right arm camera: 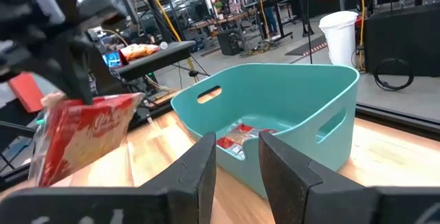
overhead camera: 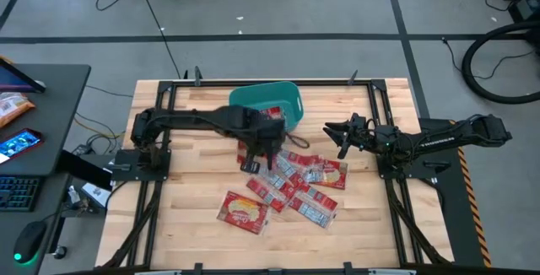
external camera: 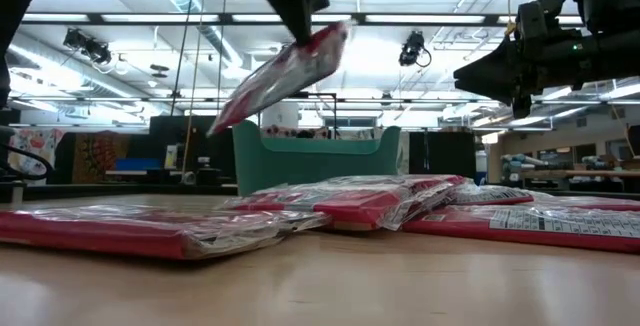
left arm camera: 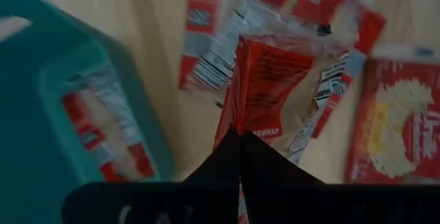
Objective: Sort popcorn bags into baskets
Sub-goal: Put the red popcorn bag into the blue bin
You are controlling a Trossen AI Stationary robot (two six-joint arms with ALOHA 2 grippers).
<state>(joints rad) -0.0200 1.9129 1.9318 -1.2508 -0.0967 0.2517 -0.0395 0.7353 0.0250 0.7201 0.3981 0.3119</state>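
My left gripper (overhead camera: 263,142) hangs just near of the teal tub (overhead camera: 268,102), shut on one red popcorn bag (external camera: 285,71), which also shows in the left wrist view (left arm camera: 265,86) and the right wrist view (right arm camera: 82,138). A packet (right arm camera: 240,138) lies flat on the tub's floor. Several more red packets (overhead camera: 295,182) lie overlapping on the table, near and right of the held one. My right gripper (overhead camera: 337,136) hovers open to the right of the tub, above the table, holding nothing. My left gripper pinches the popcorn bag by its top end (left arm camera: 240,126) between the two fingers, which come from above and point down. The bag is lifted clear of the table. It hangs below the fingers at a slant, its lower end (external camera: 225,121) toward the left in the low view.
One packet (overhead camera: 245,210) lies apart toward the near-left of the pile. Black frame rails (overhead camera: 384,98) run along the table's left and right sides. A side desk (overhead camera: 51,123) with an orange snack packet (overhead camera: 13,106) stands off the table's left.
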